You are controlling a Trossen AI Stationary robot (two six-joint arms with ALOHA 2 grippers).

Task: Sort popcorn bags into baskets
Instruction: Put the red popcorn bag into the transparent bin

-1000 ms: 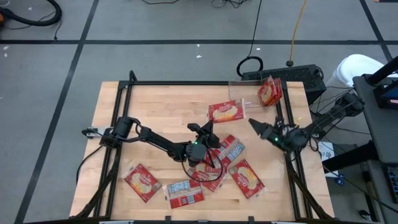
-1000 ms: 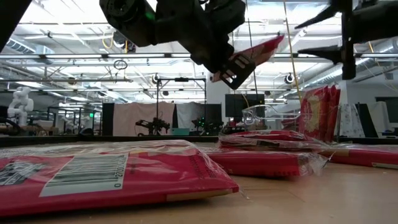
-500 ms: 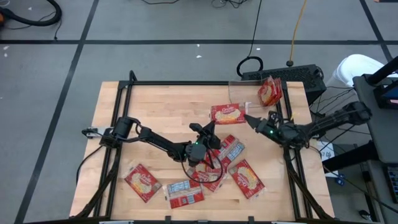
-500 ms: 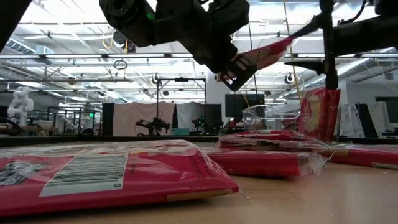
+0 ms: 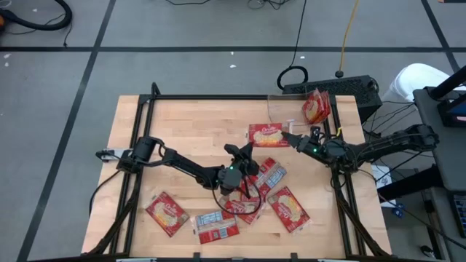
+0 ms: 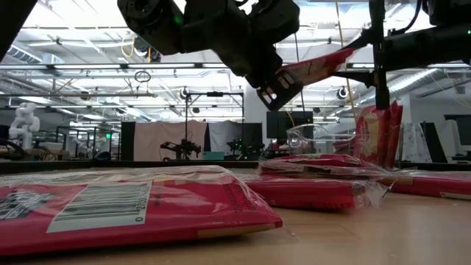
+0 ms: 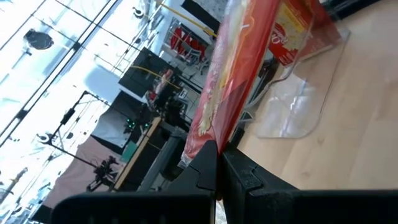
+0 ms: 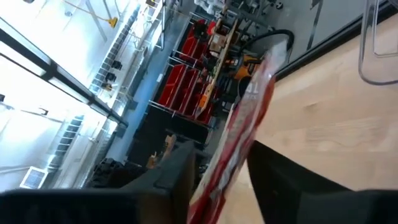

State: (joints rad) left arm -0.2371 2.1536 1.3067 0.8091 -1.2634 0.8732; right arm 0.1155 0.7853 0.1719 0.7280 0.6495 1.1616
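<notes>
A red popcorn bag (image 5: 266,134) with a cream round picture hangs in the air over the table's middle. My left gripper (image 5: 246,151) is shut on its near-left end. My right gripper (image 5: 291,138) is open at the bag's right end, one finger on either side of the bag's edge (image 8: 239,143); I cannot tell whether they touch it. The clear basket (image 5: 280,109) stands at the far right, with several red bags (image 5: 317,108) upright together at its right side. Several more bags (image 5: 268,175) lie flat on the near half of the table. My left gripper pinches the bag's end (image 7: 208,140) between its two shut fingers, coming level from the table's left. The bag runs on beyond the fingertips, lifted clear of the table, its far end (image 6: 335,55) slanting upward.
Loose bags lie at the near left (image 5: 167,212), near middle (image 5: 217,225) and near right (image 5: 290,207). A black frame rail (image 5: 218,97) runs along the table's far side. Bare wood shows at the far left (image 5: 175,124).
My right gripper has moved a little toward the held bag and turned, until its fingers stand around the bag's right end; the fingers have come closer together. My left gripper has stayed in place, rolling slightly, and the bag stays lifted.
</notes>
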